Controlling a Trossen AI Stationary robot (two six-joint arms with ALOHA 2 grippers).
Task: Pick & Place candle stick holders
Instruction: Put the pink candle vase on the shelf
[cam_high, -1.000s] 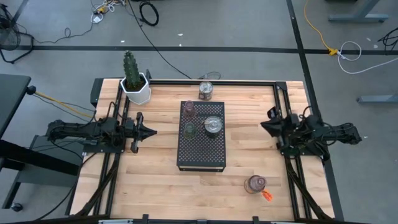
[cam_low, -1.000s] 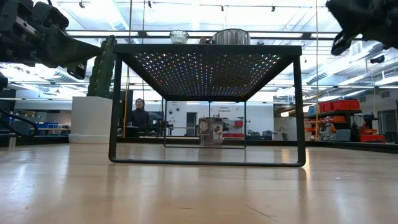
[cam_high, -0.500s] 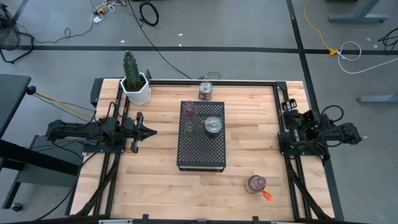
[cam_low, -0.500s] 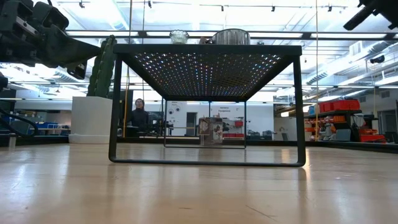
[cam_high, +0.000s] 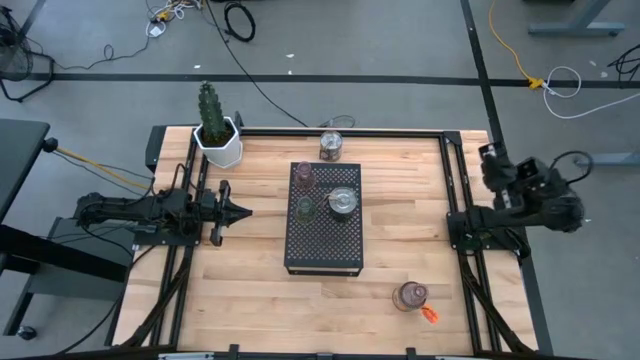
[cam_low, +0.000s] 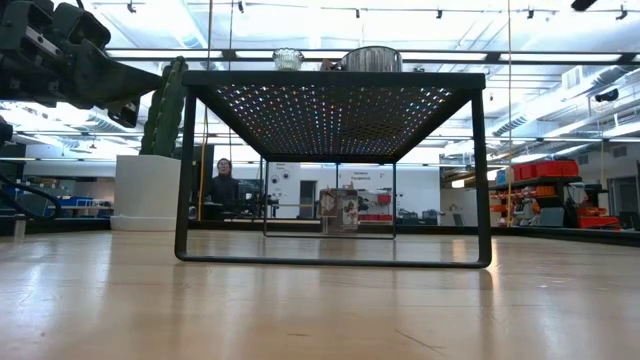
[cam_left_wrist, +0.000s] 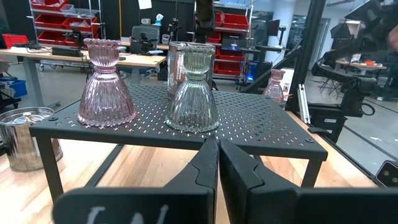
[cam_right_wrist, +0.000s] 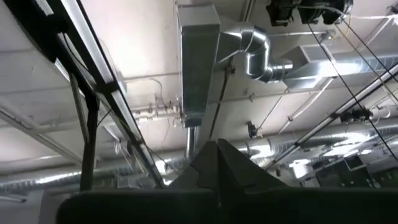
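Observation:
A black perforated stand (cam_high: 324, 235) stands mid-table. On it rest a pink holder (cam_high: 303, 177), a green holder (cam_high: 305, 208) and a wider silvery holder (cam_high: 342, 201), each on its base. Another silvery holder (cam_high: 331, 146) stands on the table at the far edge. A pink holder (cam_high: 410, 296) with an orange tag stands near the front right. My left gripper (cam_high: 245, 210) is shut and empty, level, left of the stand, pointing at it (cam_left_wrist: 217, 163). My right gripper (cam_high: 490, 157) is raised past the table's right edge, shut, pointing at the ceiling (cam_right_wrist: 217, 148).
A white pot with a cactus (cam_high: 218, 140) stands at the far left corner. Black frame rails (cam_high: 462, 215) run along the table's left and right sides. Bare wood lies in front of the stand. A person (cam_low: 222, 185) sits far off in the room.
My right arm has drawn back from the table toward its right edge and swung up, tipping its gripper toward the ceiling; it has left the low view. The holders have not moved.

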